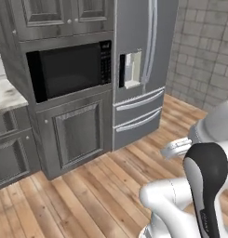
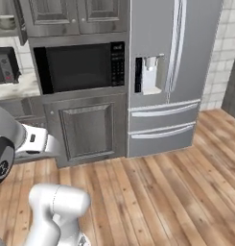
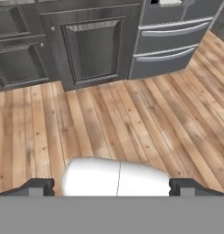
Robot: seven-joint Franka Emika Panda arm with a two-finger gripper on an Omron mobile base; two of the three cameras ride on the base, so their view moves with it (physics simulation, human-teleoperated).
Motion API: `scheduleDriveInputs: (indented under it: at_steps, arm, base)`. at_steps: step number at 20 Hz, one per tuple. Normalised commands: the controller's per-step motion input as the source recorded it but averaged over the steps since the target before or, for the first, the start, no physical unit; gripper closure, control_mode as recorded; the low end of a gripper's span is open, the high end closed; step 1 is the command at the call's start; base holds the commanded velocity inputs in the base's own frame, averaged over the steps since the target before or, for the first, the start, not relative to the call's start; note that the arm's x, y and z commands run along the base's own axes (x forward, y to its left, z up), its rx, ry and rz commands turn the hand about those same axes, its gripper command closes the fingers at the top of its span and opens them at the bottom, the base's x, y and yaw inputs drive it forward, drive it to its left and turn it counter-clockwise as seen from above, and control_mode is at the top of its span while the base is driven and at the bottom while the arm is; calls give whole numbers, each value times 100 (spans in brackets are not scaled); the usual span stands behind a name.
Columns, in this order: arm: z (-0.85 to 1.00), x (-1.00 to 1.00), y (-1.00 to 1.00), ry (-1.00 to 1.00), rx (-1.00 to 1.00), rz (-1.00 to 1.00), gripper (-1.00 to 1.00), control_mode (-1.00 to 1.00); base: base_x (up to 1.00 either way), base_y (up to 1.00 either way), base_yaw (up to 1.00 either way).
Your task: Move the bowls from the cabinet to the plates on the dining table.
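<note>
A pale bowl [image 2: 4, 21] rests on the shelf of the grey wall cabinet [image 2: 21, 24] at the far top left of the right base view, and the frame edge cuts it off. My gripper [image 3: 112, 188] hangs over the wooden floor, well below and to the right of that cabinet. Its two dark fingertips [image 3: 38, 187] stand wide apart with nothing between them, so it is open. The plates and the dining table are out of view.
A black microwave [image 1: 71, 67] sits in a tall grey unit with a panelled door [image 3: 93, 50] below it. A steel fridge [image 2: 169, 72] with two drawers stands to its right. A marble counter [image 1: 6, 95] lies at the left. Plank floor [image 2: 152, 192] stretches ahead.
</note>
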Motion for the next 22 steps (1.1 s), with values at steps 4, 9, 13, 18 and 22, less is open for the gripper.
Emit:
scheduleDriveInputs:
  at_steps: [4,9,13,18,22]
  arm:
    - [0,0,0,0,0,0,-100,100]
    - [0,0,0,0,0,0,-100,100]
    - [0,0,0,0,0,0,-100,100]
    - [0,0,0,0,0,0,-100,100]
    - [0,0,0,0,0,0,-100,100]
  base:
    - [4,73,17]
    - [3,78,10]
    - [22,83,7]
    - [52,74,14]
    - [64,61,21]
